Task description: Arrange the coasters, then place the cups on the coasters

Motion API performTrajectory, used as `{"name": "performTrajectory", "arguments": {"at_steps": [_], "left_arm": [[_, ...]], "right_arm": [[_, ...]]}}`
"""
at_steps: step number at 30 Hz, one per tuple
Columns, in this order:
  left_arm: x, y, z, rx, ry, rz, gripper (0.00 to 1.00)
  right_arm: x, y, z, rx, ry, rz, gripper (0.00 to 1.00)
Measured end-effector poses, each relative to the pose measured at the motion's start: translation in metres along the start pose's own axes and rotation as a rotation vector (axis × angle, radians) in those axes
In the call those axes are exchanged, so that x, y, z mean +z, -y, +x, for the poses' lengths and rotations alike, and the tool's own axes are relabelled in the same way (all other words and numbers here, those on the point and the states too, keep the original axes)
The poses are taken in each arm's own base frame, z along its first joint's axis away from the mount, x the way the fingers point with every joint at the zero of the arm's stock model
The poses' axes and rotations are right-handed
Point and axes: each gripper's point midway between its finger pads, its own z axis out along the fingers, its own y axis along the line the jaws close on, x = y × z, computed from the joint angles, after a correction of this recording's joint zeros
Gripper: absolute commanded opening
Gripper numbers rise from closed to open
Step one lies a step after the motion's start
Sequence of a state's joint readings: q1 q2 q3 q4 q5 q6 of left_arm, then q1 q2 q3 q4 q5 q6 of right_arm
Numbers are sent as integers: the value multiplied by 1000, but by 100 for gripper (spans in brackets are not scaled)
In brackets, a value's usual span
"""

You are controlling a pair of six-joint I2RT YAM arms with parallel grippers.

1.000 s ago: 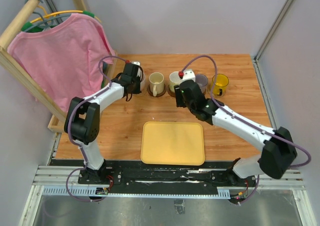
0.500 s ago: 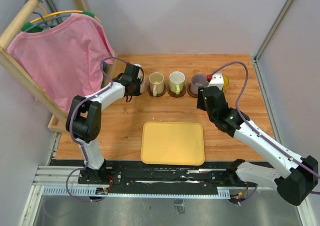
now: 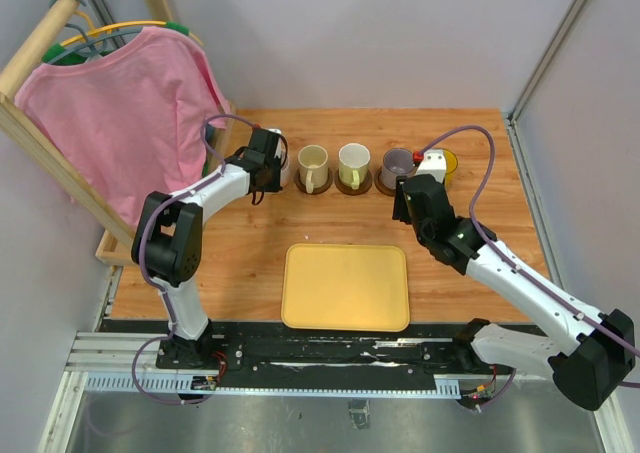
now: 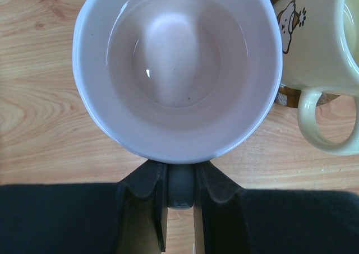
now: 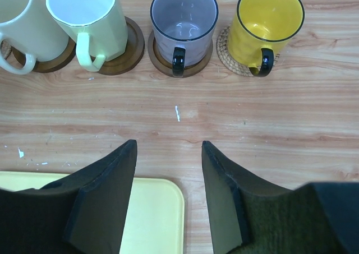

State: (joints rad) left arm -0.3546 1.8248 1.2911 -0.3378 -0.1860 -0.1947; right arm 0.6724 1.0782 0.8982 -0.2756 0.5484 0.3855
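**Grip.** The left hand (image 4: 180, 178) is clenching the handle of the pink translucent plastic cup (image 4: 176, 69), with its fingers (image 4: 145, 189) pressing the handle from both sides. The right hand (image 5: 168, 147) is hanging released with nothing between its jaws. It is over bare wooden table (image 5: 291, 114), between the yellow rectangular tray (image 5: 151, 209) and the row of cups.

**Position.** The pink cup is standing upright at the left end of the row, in the upper middle of the overhead frame. It is just beside the pale yellow plastic cup (image 4: 317, 35); contact between the two cannot be confirmed. The cup body is hiding whatever lies beneath it, so neither a coaster under it nor contact with the table can be verified.

**Remaining row.**
- A dark brown round coaster (image 4: 285, 94) is showing under the pale yellow cup.
- The whitish-green cup (image 5: 84, 15) and the purple-grey cup (image 5: 184, 15) are each standing on a dark brown disc (image 5: 133, 49).
- The amber yellow cup (image 5: 270, 18) is standing on a tan woven coaster (image 5: 224, 52).

**Assessment.** The pink cup is judged to be the last one being seated, and the task appears close to finished.

**Recommended handling.**
- Keep the cup level and centre it over its own disc.
- Leave a gap to the pale yellow cup, so the base is not riding up on the neighbouring coaster.
- Loosen the fingers only once the base is flat.
- Draw the hand back along the line of the handle, since a sideways exit risks hooking the handle and dragging the cup off centre.
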Motion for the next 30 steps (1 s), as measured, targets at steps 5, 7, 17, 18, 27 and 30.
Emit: {"name": "performTrajectory", "arguments": {"at_steps": [5, 7, 17, 18, 27, 30], "left_arm": [[2, 0, 0, -1, 1, 0, 1], [5, 1, 1, 0, -1, -1, 1], [11, 2, 1, -11, 4, -2, 1], [11, 2, 1, -12, 5, -3, 4], [11, -5, -3, -20, 26, -42, 80], [10, -8, -5, -28, 33, -58, 92]], "right_arm": [[0, 0, 0, 3, -1, -1, 52], [0, 0, 0, 4, -1, -1, 52], [1, 0, 5, 1, -10, -2, 52], [1, 0, 5, 1, -11, -3, 52], [0, -3, 6, 1, -17, -20, 53], [0, -4, 6, 2, -19, -25, 53]]}}
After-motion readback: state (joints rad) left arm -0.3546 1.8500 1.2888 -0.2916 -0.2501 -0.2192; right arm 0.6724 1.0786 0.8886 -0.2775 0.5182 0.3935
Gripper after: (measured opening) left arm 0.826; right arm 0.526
